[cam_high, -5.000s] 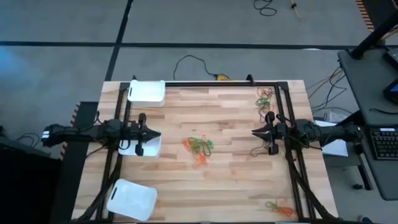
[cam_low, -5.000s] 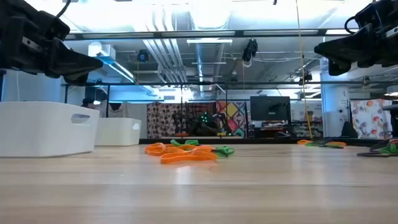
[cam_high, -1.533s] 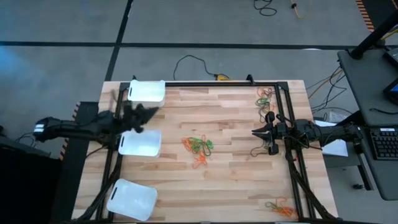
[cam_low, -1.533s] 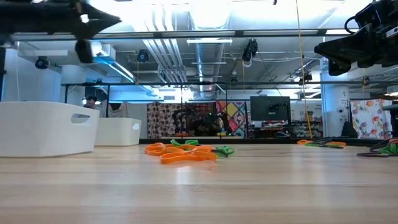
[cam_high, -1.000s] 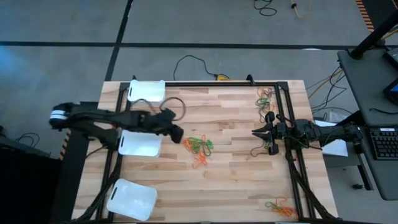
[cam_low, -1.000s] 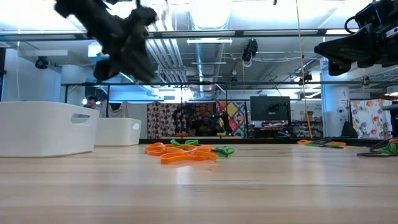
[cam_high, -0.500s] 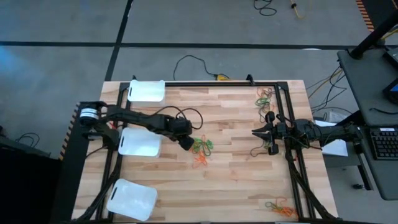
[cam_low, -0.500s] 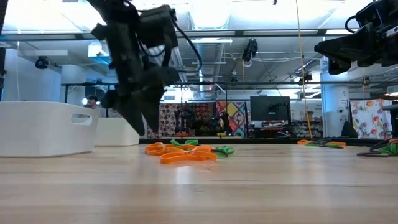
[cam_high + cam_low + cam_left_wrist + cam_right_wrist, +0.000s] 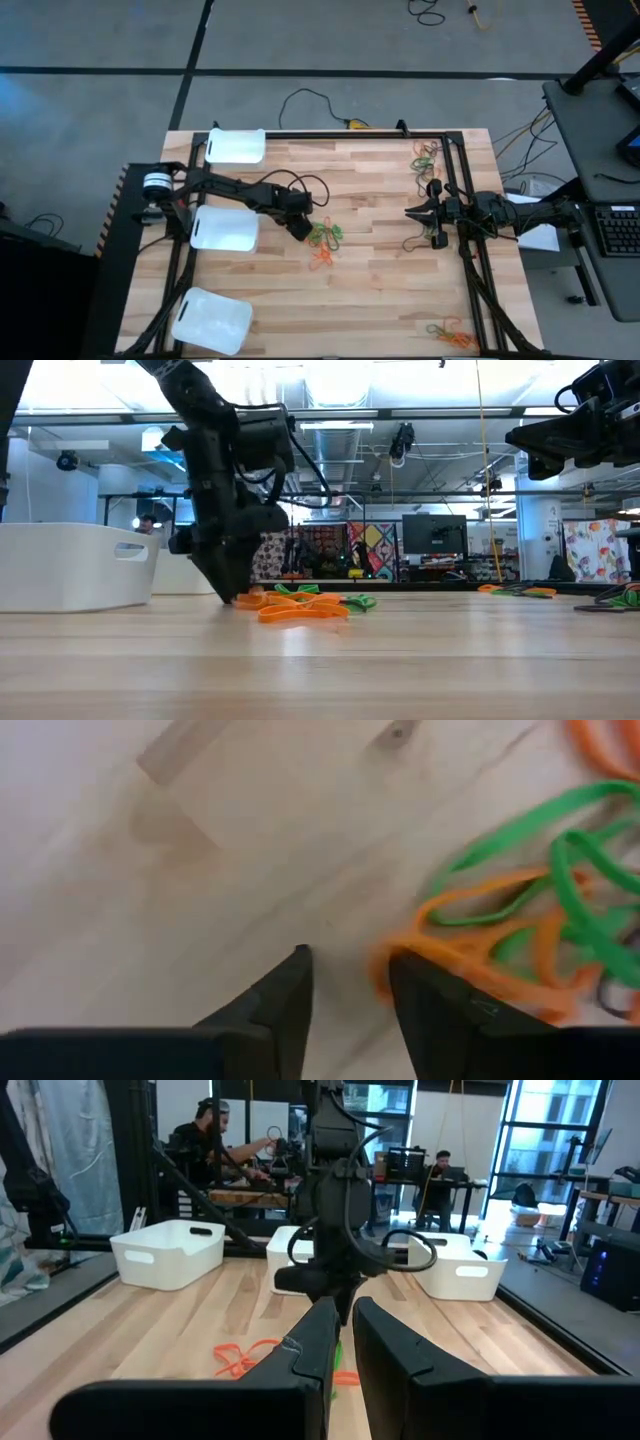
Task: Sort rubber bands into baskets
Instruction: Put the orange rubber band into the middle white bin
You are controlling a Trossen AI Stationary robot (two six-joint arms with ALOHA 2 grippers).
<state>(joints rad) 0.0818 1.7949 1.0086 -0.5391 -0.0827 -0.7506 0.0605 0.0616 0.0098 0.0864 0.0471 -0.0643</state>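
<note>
The left end effector is down at the desk, its fingers a narrow gap apart with bare wood between them, tips at the edge of the middle pile of orange and green rubber bands, nothing gripped; three white baskets line the desk's left side; more bands lie by the right corners; the right end effector hangs above the right side, fingers nearly together, empty.
</note>
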